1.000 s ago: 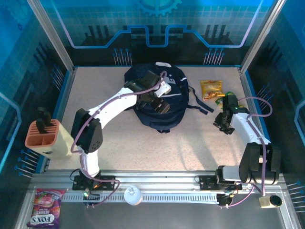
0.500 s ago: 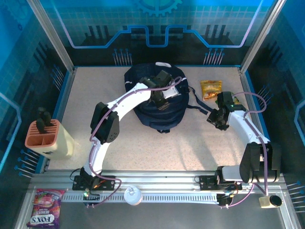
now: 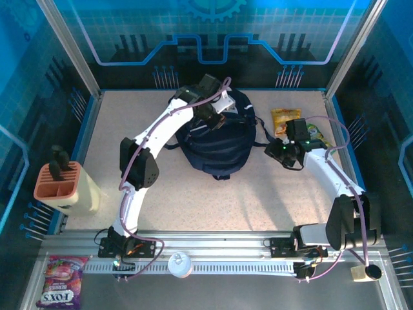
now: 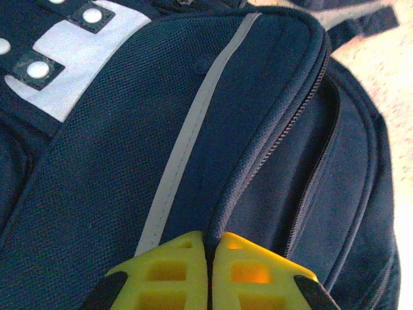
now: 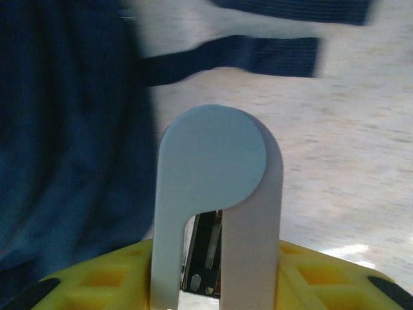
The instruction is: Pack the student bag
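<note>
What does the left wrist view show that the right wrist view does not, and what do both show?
Left wrist, not right: the left claw shut on a seam of the bag, a grey stripe, a white studded patch, a zip. Right wrist, not left: the right claw gripping a pale rounded object. Both: the bag and the table.
</note>
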Controlling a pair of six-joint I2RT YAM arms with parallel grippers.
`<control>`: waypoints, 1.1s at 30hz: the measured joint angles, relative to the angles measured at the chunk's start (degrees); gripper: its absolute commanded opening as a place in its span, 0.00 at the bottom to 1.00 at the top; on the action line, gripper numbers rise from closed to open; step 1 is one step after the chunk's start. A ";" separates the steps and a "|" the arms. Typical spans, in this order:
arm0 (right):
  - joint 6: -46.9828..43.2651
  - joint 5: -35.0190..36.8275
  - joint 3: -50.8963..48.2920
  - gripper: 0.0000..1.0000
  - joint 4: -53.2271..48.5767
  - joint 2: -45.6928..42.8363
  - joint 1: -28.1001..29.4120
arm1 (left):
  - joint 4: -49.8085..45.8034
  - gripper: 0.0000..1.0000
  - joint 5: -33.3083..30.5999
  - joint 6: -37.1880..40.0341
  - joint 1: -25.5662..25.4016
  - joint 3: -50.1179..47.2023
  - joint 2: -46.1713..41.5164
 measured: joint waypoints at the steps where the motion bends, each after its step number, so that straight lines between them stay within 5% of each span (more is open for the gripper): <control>1: 0.46 -1.55 0.26 0.43 1.73 0.07 1.09 | 0.31 0.01 1.05 -1.25 0.28 0.00 0.00; 11: 8.33 -12.76 13.03 0.44 17.03 12.90 8.83 | 7.87 0.00 7.45 -13.86 1.77 -0.02 -0.24; 21: 13.86 -15.21 18.32 0.44 25.46 24.61 10.10 | 12.09 0.00 9.70 -20.79 3.39 -1.40 -0.92; 25: 14.95 -15.93 19.71 0.51 28.74 27.52 10.54 | 12.87 0.00 10.54 -22.18 3.80 -1.95 -1.31; 30: 15.85 -15.39 21.35 0.75 30.69 29.88 10.56 | 13.49 0.00 10.91 -23.74 4.59 -1.97 -1.44; 33: 15.69 -15.28 19.85 0.75 32.24 28.72 10.29 | 13.84 0.00 11.41 -24.79 5.16 -2.03 -1.77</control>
